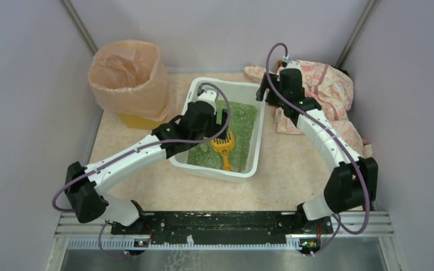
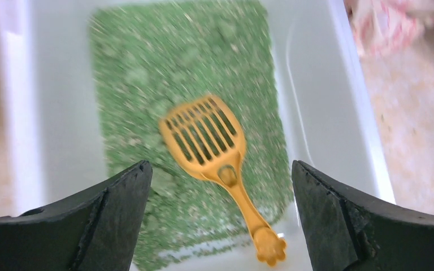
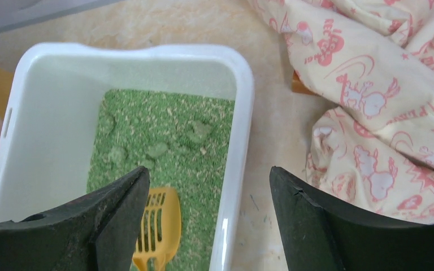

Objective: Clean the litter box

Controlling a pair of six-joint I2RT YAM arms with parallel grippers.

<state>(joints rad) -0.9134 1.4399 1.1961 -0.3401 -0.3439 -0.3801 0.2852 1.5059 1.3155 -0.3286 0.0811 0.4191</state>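
While the scoop [image 2: 206, 138] lies flat on the green litter with its handle toward the near wall, the left fingers [image 2: 85, 226] hang spread wide and empty above it, seemingly on their way to the box's left rim. The litter box [image 1: 234, 90] sits mid-desk [image 1: 294, 175], between the bagged bin [image 1: 127, 73] and a printed cloth [image 1: 328, 84], so waste travels little. The right fingers [image 3: 79, 231], also wide and empty, hover near the box's far right corner, likely about to take the right rim.
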